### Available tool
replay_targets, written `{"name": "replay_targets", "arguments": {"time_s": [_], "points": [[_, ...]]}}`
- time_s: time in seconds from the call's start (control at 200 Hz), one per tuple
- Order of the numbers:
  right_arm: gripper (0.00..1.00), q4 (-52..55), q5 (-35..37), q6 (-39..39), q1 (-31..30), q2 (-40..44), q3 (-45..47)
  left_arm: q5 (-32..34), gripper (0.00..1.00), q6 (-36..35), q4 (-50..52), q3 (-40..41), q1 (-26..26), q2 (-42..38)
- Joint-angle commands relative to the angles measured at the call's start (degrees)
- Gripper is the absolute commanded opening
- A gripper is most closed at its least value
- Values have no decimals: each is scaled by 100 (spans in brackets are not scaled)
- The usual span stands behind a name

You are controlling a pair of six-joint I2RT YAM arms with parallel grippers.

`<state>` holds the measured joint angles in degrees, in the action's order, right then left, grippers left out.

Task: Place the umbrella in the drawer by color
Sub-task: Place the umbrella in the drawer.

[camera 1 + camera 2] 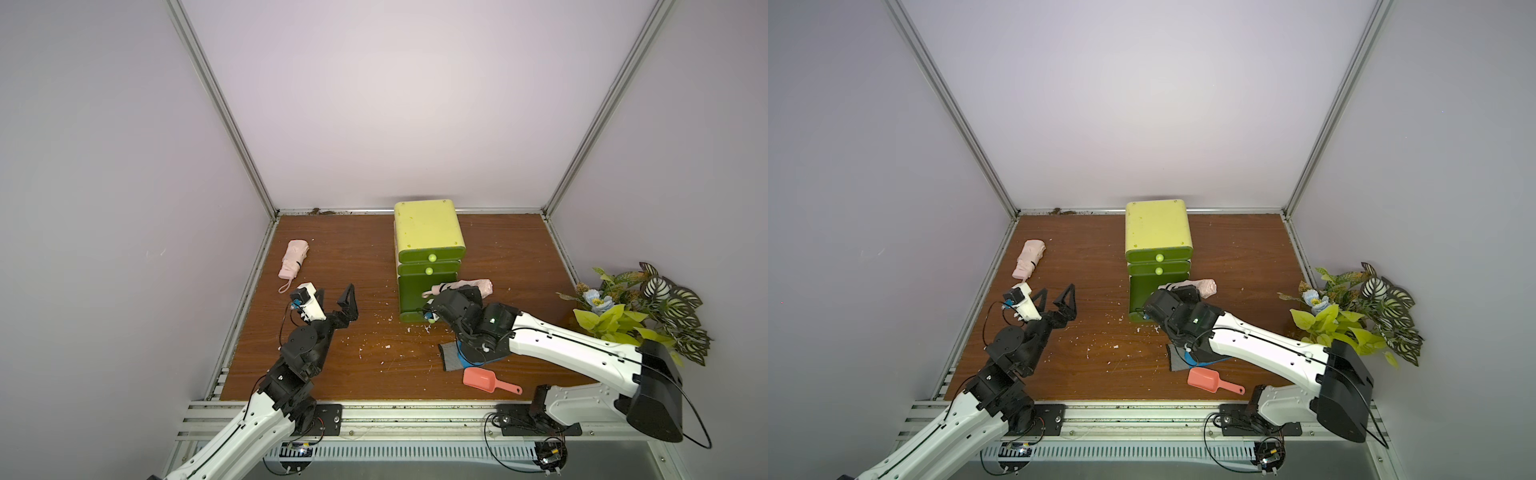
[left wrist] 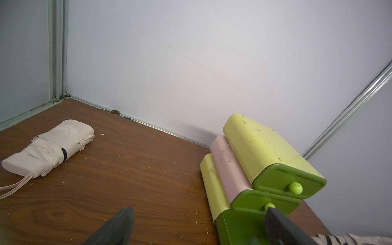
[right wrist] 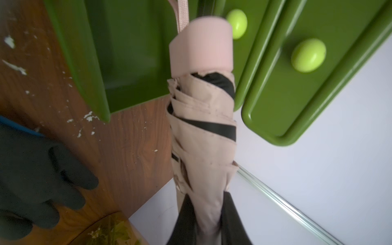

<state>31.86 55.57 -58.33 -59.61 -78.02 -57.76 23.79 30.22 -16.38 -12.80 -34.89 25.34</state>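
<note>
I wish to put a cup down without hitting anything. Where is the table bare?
Bare wood: between the lying umbrella and the drawer unit; between the drawer unit and the plant. Only crumbs at the front middle. Crowded: front right, right gripper holding the second umbrella, glove, scoop.

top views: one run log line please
right gripper: shut on pink umbrella | handle end at open bottom drawer | left gripper: open | second umbrella: on table

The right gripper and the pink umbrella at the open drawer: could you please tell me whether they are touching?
Touching. The right wrist view shows the right gripper, its black fingers pressed against both sides of the pink umbrella, no gap.
</note>
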Motion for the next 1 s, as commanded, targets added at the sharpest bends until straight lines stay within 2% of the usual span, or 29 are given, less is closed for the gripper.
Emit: {"name": "replay_targets", "arguments": {"time_s": [0.0,0.125,0.305,0.365,0.44,0.505,0.751,0.851,0.996], "points": [[0,-414,24,-140,-23,-666,-433,84,99,-121,72,-110,-45,58],[0,-70,-543,283,-23,-1285,-955,105,99,-129,78,-62,-44,-98],[0,-224,-1793,540,-21,-1556,-1203,260,99,-95,31,105,-44,-471],[12,-372,-1981,629,-9,-1608,-1160,260,99,-87,0,143,-45,-550],[19,-392,-2157,771,-2,-1684,-1135,274,99,-88,-23,163,-44,-583],[32,-362,-2199,946,12,-1741,-1133,302,99,-78,0,155,-44,-553],[63,-228,-2273,1209,143,-1549,-1025,307,99,-73,12,101,-44,-382],[70,-228,-2183,1231,165,-1293,-952,320,99,-84,-13,100,-44,-357],[71,-449,-2195,1553,149,-781,-891,420,99,-19,-66,119,-44,-262]]}}
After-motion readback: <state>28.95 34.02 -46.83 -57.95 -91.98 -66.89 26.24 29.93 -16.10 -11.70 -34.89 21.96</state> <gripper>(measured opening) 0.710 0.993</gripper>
